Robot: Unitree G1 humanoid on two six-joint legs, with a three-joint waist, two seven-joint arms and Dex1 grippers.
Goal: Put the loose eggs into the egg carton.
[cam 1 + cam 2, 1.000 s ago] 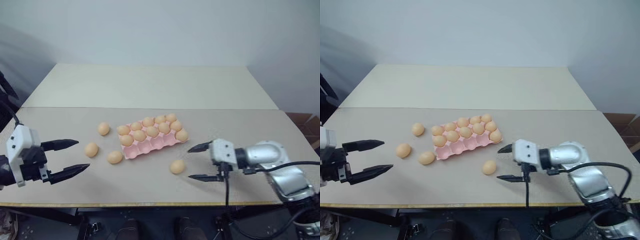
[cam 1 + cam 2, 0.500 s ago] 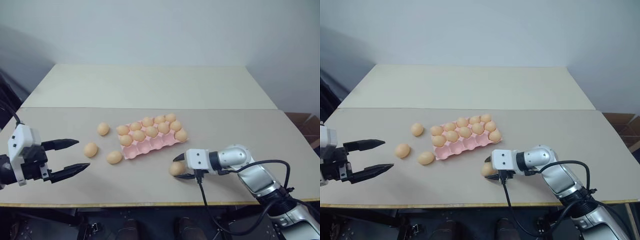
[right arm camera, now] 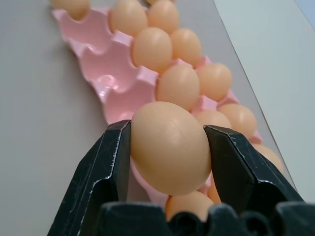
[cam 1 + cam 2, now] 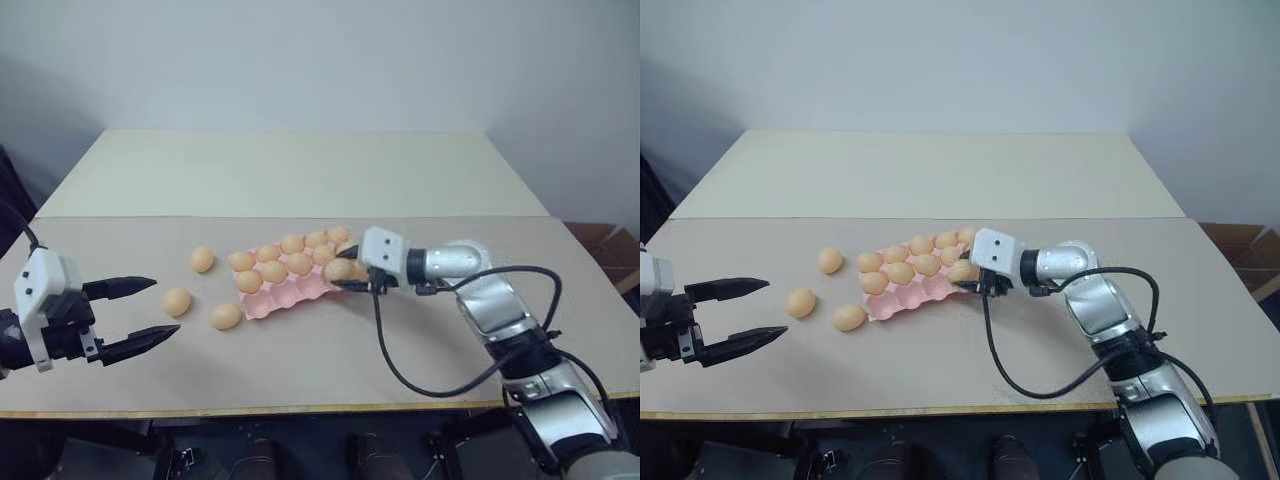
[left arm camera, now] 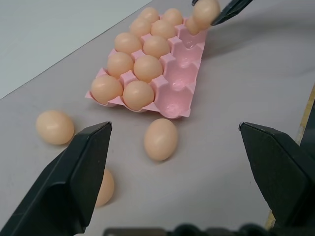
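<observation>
An egg (image 3: 170, 147) is clamped between the black fingers of the right gripper (image 4: 350, 271) and held over the right end of the pink egg carton (image 4: 290, 294), whose near row of cups is seen empty but for an egg at its right end. Three loose eggs (image 4: 177, 301) are left on the table (image 4: 300, 360) left of the carton. The left gripper (image 4: 140, 315) is held wide apart with nothing in it, near the table's left edge
</observation>
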